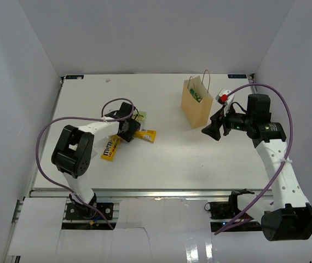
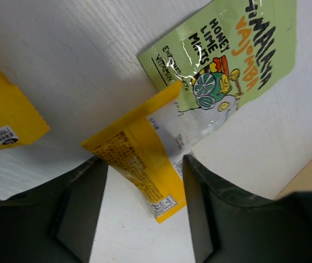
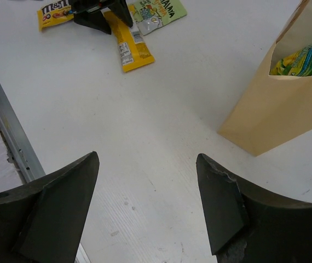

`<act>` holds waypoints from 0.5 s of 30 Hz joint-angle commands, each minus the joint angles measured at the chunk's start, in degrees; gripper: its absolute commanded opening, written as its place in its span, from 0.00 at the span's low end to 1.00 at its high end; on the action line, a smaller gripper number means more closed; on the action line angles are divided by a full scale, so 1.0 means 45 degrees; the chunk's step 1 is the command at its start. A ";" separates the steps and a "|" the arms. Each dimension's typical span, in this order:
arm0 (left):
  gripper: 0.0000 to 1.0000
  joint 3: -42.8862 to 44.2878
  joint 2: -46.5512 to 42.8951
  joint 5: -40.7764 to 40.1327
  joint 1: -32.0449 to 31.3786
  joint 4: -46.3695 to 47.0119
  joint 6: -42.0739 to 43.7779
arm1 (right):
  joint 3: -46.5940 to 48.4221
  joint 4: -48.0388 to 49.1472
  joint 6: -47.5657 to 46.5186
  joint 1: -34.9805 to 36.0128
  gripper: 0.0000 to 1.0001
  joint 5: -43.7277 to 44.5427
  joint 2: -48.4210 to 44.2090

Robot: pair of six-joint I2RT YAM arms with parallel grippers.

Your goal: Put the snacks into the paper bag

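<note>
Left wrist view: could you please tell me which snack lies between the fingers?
The yellow bar; the green pouch and M&M's pack lie outside them.

Open table lies between paper bag and yellow bar wrapper; green pouch touches the wrapper.

A white counter sits boxed in by plain white walls: a back wall, a left wall and a right wall. A metal rail runs along its near edge. Light is even and soft, with only faint shadows.
</note>
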 commanded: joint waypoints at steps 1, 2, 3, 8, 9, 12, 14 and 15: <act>0.64 0.0480 0.0278 -0.0205 -0.0056 -0.0188 -0.0348 | -0.0099 0.0248 0.0185 -0.0002 0.78 -0.0240 -0.0205; 0.60 0.0520 0.0433 -0.0205 -0.0056 -0.0208 -0.0328 | -0.0099 0.0267 0.0185 -0.0002 0.78 -0.0260 -0.0205; 0.55 0.0579 0.0512 -0.0224 -0.0056 -0.0227 -0.0309 | -0.0099 0.0268 0.0185 -0.0002 0.78 -0.0240 -0.0205; 0.25 0.0697 0.0611 -0.0107 -0.0056 -0.0169 0.0061 | -0.0099 0.0268 0.0205 -0.0002 0.78 -0.0162 -0.0263; 0.22 0.0658 0.0514 -0.0127 -0.0056 -0.0111 0.0295 | -0.0119 0.0268 0.0205 -0.0002 0.78 -0.0143 -0.0283; 0.13 0.0385 -0.0030 -0.0127 -0.0056 0.0239 0.0725 | -0.0158 0.0248 0.0243 -0.0002 0.78 -0.0181 -0.0322; 0.09 0.0093 -0.0442 0.0067 -0.0056 0.0552 0.1018 | -0.0139 0.0268 0.0224 -0.0002 0.78 -0.0143 -0.0361; 0.08 -0.0006 -0.0985 0.0204 -0.0056 0.1037 0.1426 | -0.0119 0.0268 0.0205 -0.0002 0.78 -0.0162 -0.0361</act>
